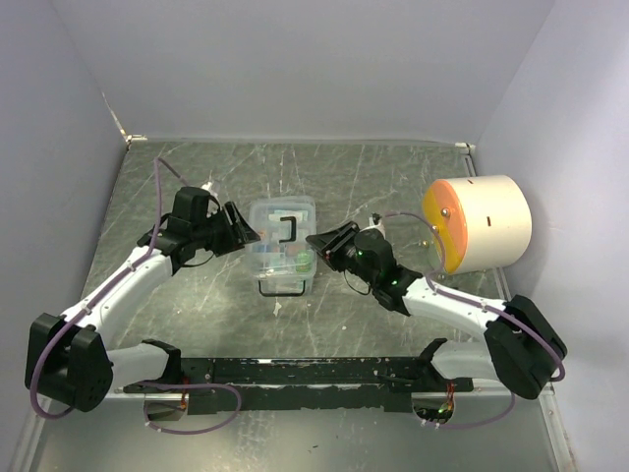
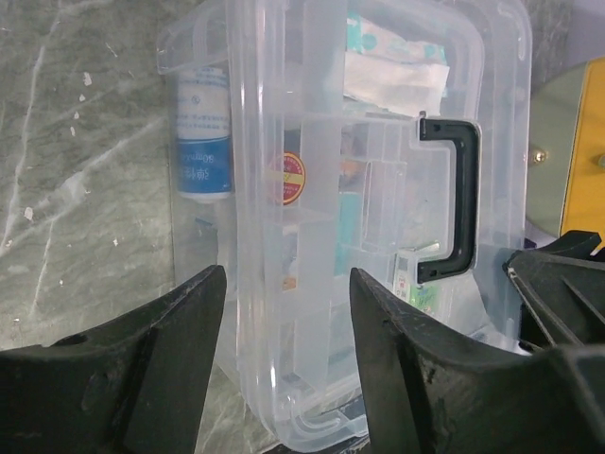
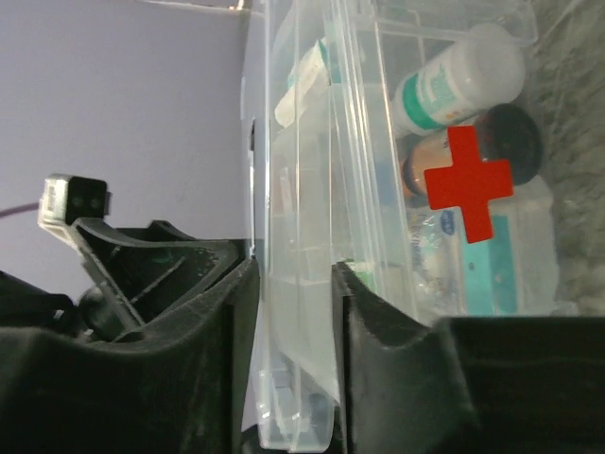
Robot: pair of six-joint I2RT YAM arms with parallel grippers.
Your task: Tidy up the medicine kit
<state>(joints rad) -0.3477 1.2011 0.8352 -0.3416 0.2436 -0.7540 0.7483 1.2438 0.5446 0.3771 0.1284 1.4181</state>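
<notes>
Black left claw (image 1: 246,234) and right claw (image 1: 320,241); white arm links (image 1: 128,285); black joints (image 1: 69,362); purple cables (image 1: 36,379)

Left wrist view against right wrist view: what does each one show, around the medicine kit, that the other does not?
Only the left wrist view shows the black handle and the orange face of the cylinder. Only the right wrist view shows the red cross and a dark-capped bottle behind it. Both show the clear medicine kit, with an edge of it between the jaws of the left gripper or the right gripper.
</notes>
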